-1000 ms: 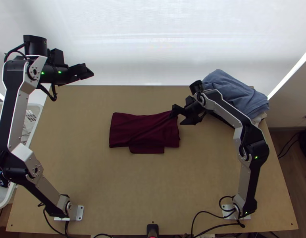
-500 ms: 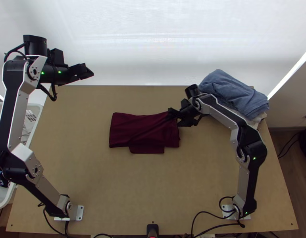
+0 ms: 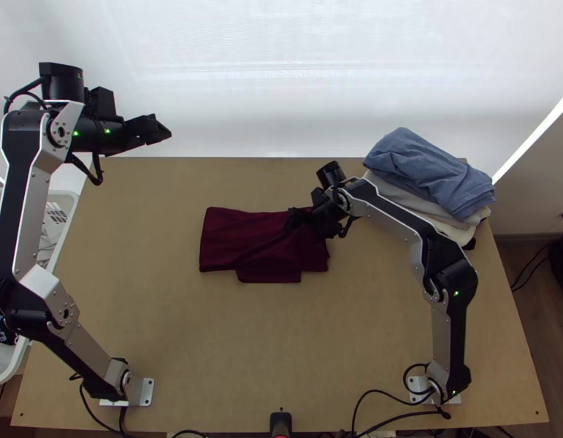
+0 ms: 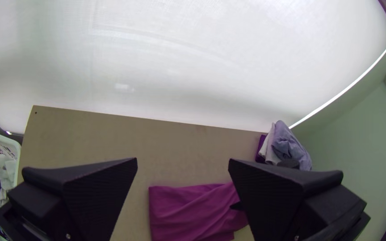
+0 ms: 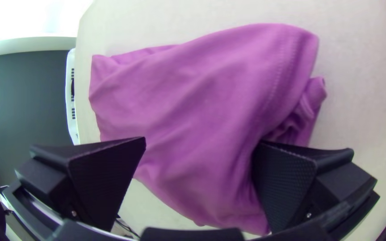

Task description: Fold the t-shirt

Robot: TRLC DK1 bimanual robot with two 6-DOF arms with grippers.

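Maroon t-shirt (image 3: 234, 237) compact and nearly rectangular, tidying apparently left

The shirt lies on the wooden surface (image 3: 208, 350), near the middle and a short way to the left of the stack of folded clothes (image 3: 431, 171) in the top view. Most of the folding looks done, since the cloth makes a low, wide bundle. What is left seems smaller: a flap (image 3: 270, 277) juts past the bundle's edge on the side away from the stack, diagonal creases cross the top layer, and a bunched bit (image 5: 311, 98) sits beside a stitched seam (image 5: 275, 85). Whether one more fold is intended cannot be told.

The right end effector (image 5: 202, 141) is over the half of the shirt nearer the stack, its fingers wide apart. Cloth lies below and between them, but they are not clamped on it; whether one finger presses on the fabric is hard to tell. The next move probably calls for straightening the top layer or tucking in the flap (a light touch would suit, as dragging might undo the folds).

The left end effector (image 4: 182, 159) is raised, far across from the stack, its fingers also apart and nothing between them. Placing the bundle with the stack, if wanted, is not yet done.
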